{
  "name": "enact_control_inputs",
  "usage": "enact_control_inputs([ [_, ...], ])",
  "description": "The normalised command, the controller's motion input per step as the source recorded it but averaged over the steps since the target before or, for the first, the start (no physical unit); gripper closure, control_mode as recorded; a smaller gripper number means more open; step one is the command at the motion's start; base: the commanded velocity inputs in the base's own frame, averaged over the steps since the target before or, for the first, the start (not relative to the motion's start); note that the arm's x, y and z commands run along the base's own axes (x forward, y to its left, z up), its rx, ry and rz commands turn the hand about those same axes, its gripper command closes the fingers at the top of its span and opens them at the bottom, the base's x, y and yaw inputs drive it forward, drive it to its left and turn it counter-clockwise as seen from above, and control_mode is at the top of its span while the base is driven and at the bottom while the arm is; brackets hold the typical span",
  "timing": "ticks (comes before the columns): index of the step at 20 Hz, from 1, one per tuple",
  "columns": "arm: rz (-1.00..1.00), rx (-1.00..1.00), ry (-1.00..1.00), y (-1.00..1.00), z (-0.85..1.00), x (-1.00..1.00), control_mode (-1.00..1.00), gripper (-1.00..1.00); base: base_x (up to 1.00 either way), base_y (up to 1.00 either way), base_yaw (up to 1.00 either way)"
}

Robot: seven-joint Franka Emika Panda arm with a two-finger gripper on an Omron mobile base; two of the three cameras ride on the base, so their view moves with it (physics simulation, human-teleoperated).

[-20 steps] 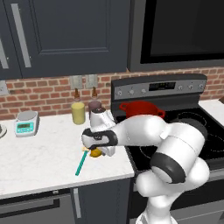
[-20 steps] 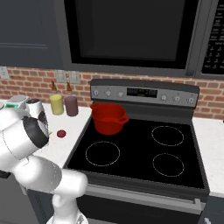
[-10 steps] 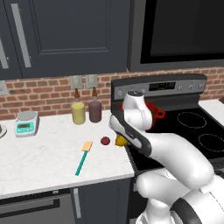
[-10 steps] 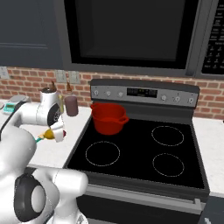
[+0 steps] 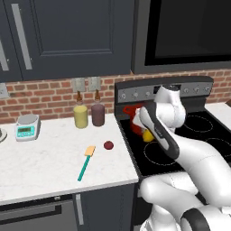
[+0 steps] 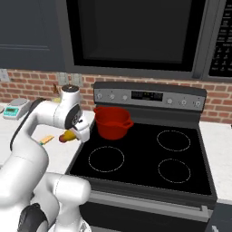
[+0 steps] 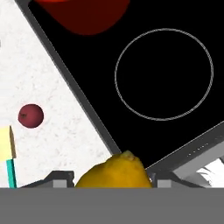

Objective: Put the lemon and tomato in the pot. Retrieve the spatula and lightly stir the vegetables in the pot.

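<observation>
My gripper is shut on the yellow lemon and holds it in the air over the left edge of the stove, a little in front of the red pot. In the hand view the lemon sits between the fingers, with the pot at the top edge. The dark red tomato lies on the white counter near the stove. Left of it lies the spatula, teal handle toward the counter's front, pale-orange blade toward the wall. From the left, my arm hides part of the pot.
A pale-yellow bottle and a dark maroon bottle stand by the brick wall. A small scale sits at the far left. The black stovetop has a front-left burner ring beneath the hand. A microwave hangs above.
The arm has swung right with the lemon, from above the counter by the spatula to over the stove's left edge near the pot. Tomato and spatula have stayed put.
</observation>
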Motion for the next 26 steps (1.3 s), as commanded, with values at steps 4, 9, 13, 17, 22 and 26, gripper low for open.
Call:
enact_control_inputs([
  [4,0.19,-0.08,0.0,-0.31,0.41,0.36,-1.0,1.0,0.0,0.0,0.0],
  [9,0.16,-0.07,-0.02,-0.04,0.19,0.45,-1.0,1.0,0.0,0.0,0.0],
  [13,0.11,-0.07,-0.07,0.0,0.02,0.4,-1.0,1.0,0.0,0.0,0.0],
  [17,0.07,-0.03,-0.12,0.0,0.0,0.39,-1.0,1.0,0.0,0.0,0.0],
  [22,0.01,-0.01,-0.17,0.0,-0.14,0.2,-1.0,1.0,0.0,0.0,0.0],
  [26,0.0,-0.01,-0.25,0.0,-0.31,0.0,-1.0,1.0,0.0,0.0,0.0],
])
